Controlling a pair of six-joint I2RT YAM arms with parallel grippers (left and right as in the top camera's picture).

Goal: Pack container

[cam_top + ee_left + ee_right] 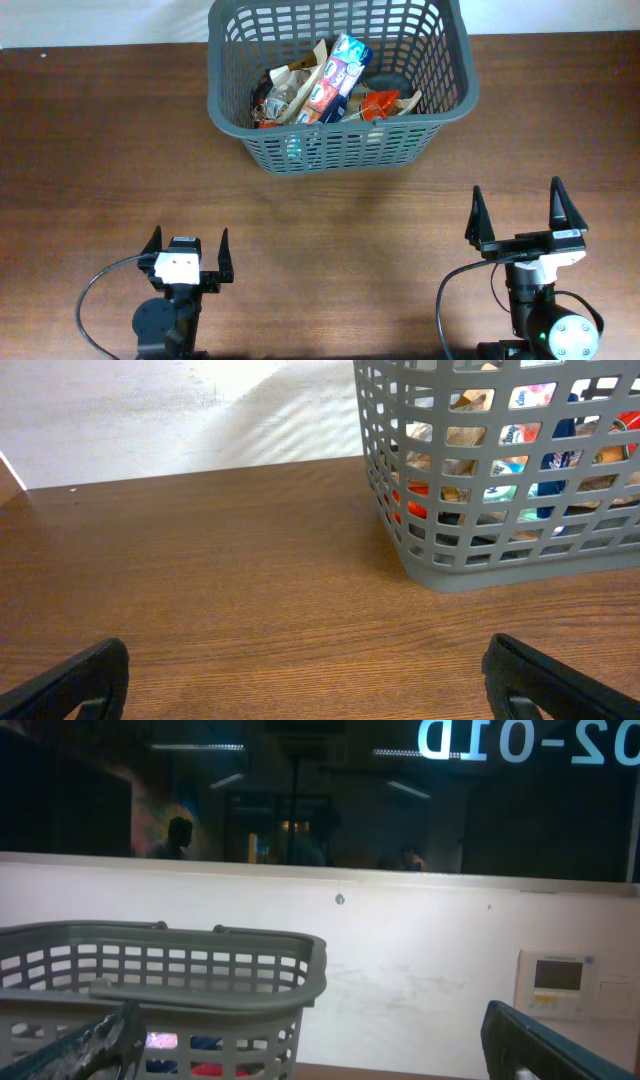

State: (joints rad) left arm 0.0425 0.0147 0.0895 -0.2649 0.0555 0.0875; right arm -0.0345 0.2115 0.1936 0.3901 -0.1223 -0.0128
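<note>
at the near edge of the worktop (100,150): left gripper (190,240) and right gripper (517,195) both spread wide, nothing between the fingers, each well apart from the load. far centre: grey lattice shopping basket (440,95), upright, snack packets (335,75) heaped inside. judgement: packing looks done or nearly so, which would explain both arms sitting clear of the basket.

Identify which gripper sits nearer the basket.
The right gripper: its open fingers reach closer to the basket, while the left gripper sits farther back.

Mirrored "02-01D" on dark window (300,790); print on packets (335,80) illegible.
</note>
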